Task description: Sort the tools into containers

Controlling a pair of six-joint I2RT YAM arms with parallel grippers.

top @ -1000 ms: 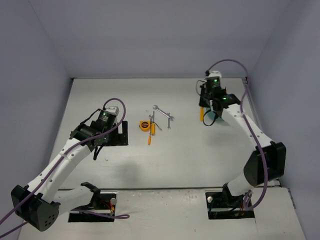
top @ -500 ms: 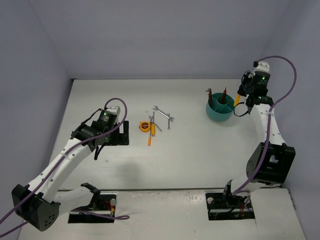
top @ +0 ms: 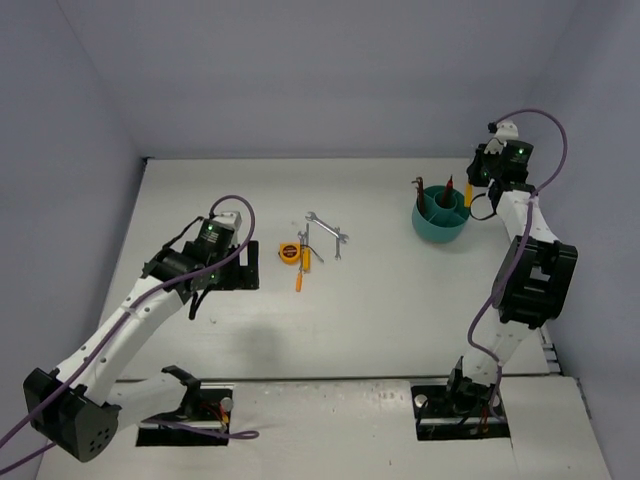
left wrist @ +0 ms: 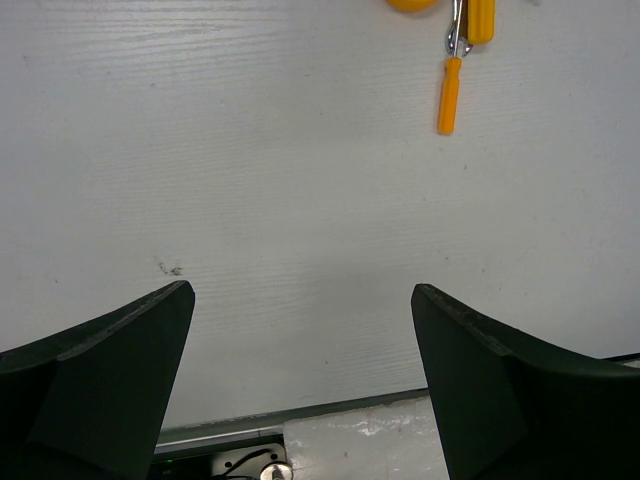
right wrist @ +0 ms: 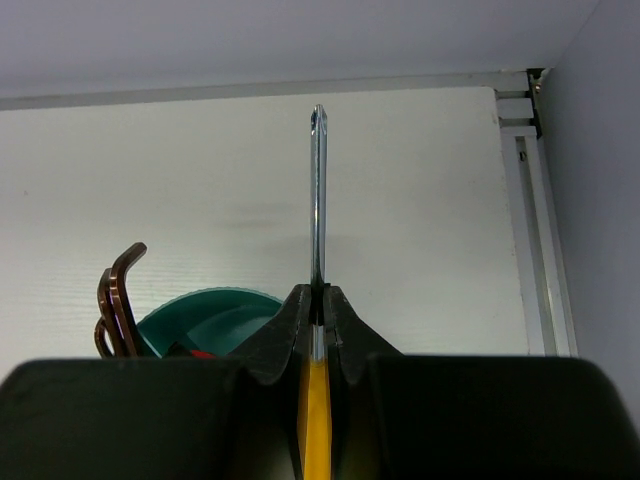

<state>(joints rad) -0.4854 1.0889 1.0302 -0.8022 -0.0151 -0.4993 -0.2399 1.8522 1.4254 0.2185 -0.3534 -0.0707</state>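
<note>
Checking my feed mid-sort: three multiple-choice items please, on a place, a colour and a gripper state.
1. Where is the teal cup? A near left; B centre; C far right.
2. Handle of the screwdriver in the right gripper? A blue; B yellow-orange; C green.
3. Left gripper? A open, empty; B shut, empty; C shut on a tool.
Answers: 1 C, top view shows it far right. 2 B, yellow shows between the jaws. 3 A, jaws stand wide over bare table.
</note>
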